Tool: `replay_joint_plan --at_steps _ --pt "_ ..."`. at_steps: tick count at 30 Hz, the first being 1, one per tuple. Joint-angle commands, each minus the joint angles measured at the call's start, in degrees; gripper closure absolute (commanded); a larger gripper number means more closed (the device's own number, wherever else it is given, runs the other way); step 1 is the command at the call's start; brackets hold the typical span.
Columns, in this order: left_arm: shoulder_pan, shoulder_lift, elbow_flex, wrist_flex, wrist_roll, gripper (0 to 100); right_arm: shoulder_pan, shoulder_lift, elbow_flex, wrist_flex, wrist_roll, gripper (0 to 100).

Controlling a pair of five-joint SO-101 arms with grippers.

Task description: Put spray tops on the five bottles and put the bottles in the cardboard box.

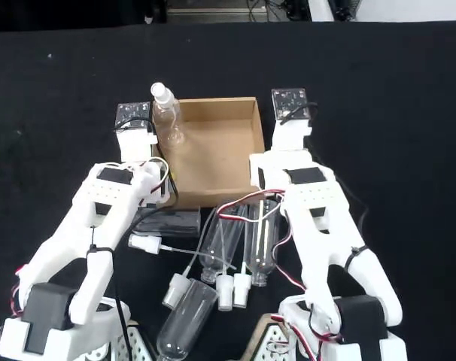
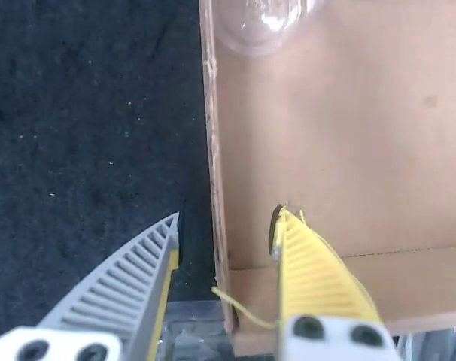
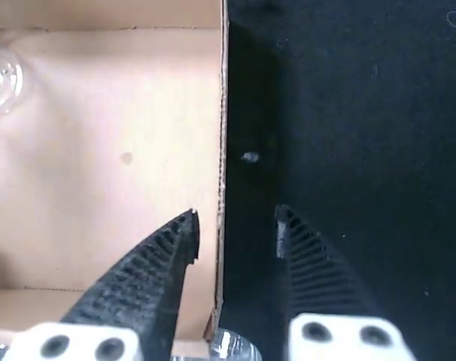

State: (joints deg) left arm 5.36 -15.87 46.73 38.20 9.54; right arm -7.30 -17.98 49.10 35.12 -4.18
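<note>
One clear plastic bottle w/ white spray top [image 1: 166, 113] sits in the shallow brown cardboard box [image 1: 213, 162], far corner, just ahead of left hand [image 2: 228, 218]. Left hand is partly open, holding nothing, straddling the box's side wall. Right hand [image 3: 237, 216] is also open and empty, astride the opposite wall. Behind both hands, more clear bottles [image 1: 262, 241] & loose white spray tops [image 1: 233, 289] lie on the black counter [image 1: 62, 75].

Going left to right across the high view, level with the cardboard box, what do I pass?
Left white arm → upright clear plastic bottle with white spray top → open brown cardboard box → right white arm.
</note>
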Motion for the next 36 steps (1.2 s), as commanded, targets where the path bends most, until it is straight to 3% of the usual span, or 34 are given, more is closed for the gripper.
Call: replay_joint_plan --at_steps 1,6,13,27,36 --pt "0.31 -0.44 -2.59 0.18 0.53 81 -0.35 -1.36 -4.79 2.02 0.79 83.6" --pt "0.31 -0.44 -2.59 0.35 0.53 81 -0.44 0.13 -3.65 1.85 0.62 83.8" --pt "0.31 -0.88 -1.80 0.44 0.53 83 -0.35 2.51 -3.65 1.85 0.79 95.8" --pt "0.92 -0.97 -0.66 0.53 0.53 87 3.87 2.59 -3.56 3.25 0.88 98.8" --pt "0.92 -0.97 -1.19 2.64 0.88 87 2.90 2.95 -3.56 4.04 0.88 98.8"
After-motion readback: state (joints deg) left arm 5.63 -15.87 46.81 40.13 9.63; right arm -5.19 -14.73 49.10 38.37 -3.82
